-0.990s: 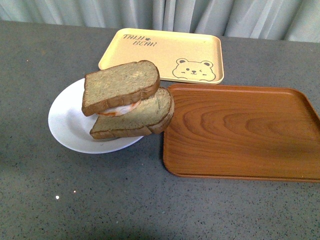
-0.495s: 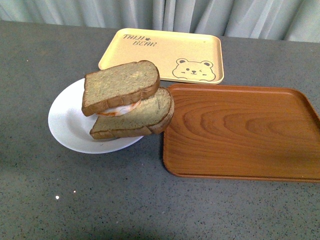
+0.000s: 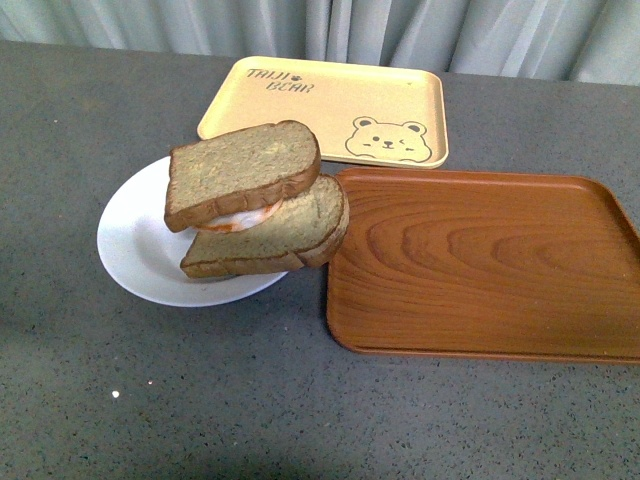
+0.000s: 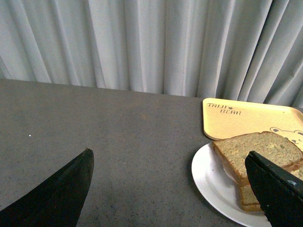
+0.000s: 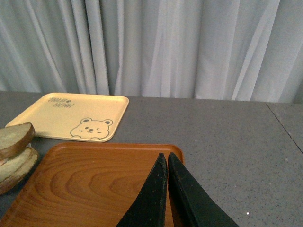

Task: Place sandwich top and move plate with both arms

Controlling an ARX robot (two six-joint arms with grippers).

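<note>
Plate (image 3: 135,250): left of centre on table (image 3: 300,410), bearing lower slice (image 3: 285,235) with sandwich top (image 3: 240,172) stacked on it, offset leftward. Wooden tray (image 3: 480,260): just right of plate, lower slice reaching its rim. Bear tray (image 3: 320,105): behind both, before curtain (image 3: 450,30).

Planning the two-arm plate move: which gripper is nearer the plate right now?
Left. The left gripper hangs open just beside the plate; the right gripper, shut, is over the wooden tray, with the plate outside its view.
</note>
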